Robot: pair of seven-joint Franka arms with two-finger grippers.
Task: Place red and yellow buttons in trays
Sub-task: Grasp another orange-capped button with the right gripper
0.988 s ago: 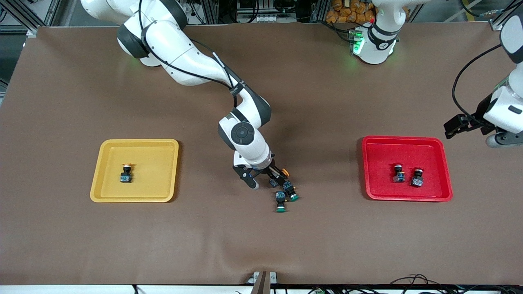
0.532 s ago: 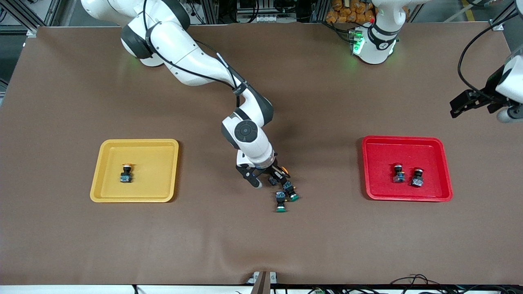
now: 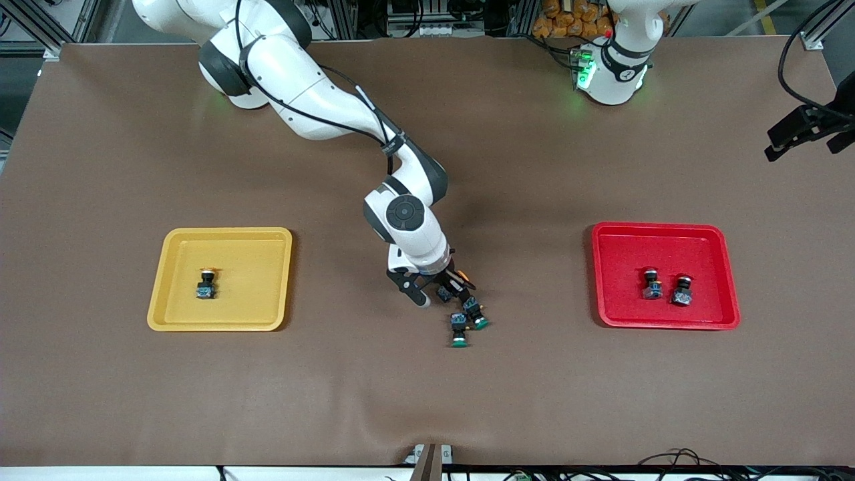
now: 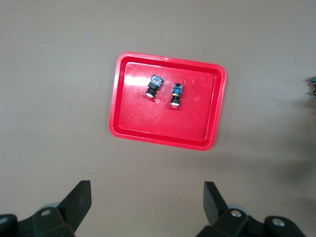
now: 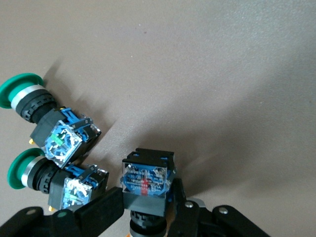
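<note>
Two red buttons [image 3: 664, 286] lie side by side in the red tray [image 3: 728, 274]. One yellow button [image 3: 206, 283] sits in the yellow tray [image 3: 267, 280]. At mid-table, the right gripper [image 3: 437, 292] has its part-open fingers around the other yellow button [image 5: 147, 181], not yet closed on it, right beside two green buttons [image 3: 466, 322]. The left gripper [image 4: 147, 200] hangs high with its fingers spread wide, holding nothing, looking down on the red tray.

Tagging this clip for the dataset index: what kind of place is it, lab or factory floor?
Most likely a robotics lab bench, not a production line. Two arms are mounted on one cloth-covered table, aluminium framing and loose cables run along its edges, and a yellow tray and a red tray are laid out for sorting.
</note>
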